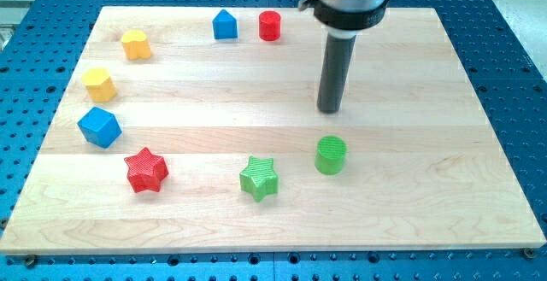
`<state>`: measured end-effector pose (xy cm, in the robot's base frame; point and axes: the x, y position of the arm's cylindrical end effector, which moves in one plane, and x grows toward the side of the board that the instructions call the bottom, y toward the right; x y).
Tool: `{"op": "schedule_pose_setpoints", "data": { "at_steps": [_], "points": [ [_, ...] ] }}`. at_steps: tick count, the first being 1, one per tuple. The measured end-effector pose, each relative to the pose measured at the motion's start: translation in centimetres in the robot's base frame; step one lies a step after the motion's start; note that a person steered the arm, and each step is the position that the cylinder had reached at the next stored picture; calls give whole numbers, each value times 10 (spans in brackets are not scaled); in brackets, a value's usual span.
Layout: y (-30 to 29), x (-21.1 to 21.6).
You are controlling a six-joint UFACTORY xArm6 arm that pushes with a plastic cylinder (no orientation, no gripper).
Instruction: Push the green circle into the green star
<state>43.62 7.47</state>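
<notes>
The green circle (330,155) is a short green cylinder standing on the wooden board toward the view's bottom, right of centre. The green star (259,178) lies to its left and slightly lower, with a gap between them. My tip (330,110) is the lower end of the dark rod, just above the green circle in the view, apart from it by a short gap. It touches no block.
A red star (146,170) lies at the lower left. A blue block (99,126) and two yellow blocks (98,84) (136,44) line the left side. A blue house-shaped block (225,25) and a red cylinder (270,26) stand at the top. The board (427,213) ends at a blue perforated table.
</notes>
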Motion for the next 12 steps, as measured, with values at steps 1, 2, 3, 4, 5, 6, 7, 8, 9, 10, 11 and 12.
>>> {"op": "schedule_pose_setpoints", "data": {
  "at_steps": [1,2,3,4,5,6,7,8,9,10,11,12],
  "points": [
    [-19,15],
    [-18,50],
    [1,86],
    [11,101],
    [35,122],
    [93,141],
    [188,143],
    [149,182],
    [77,182],
    [-13,182],
    [-58,182],
    [-121,182]
  ]
}}
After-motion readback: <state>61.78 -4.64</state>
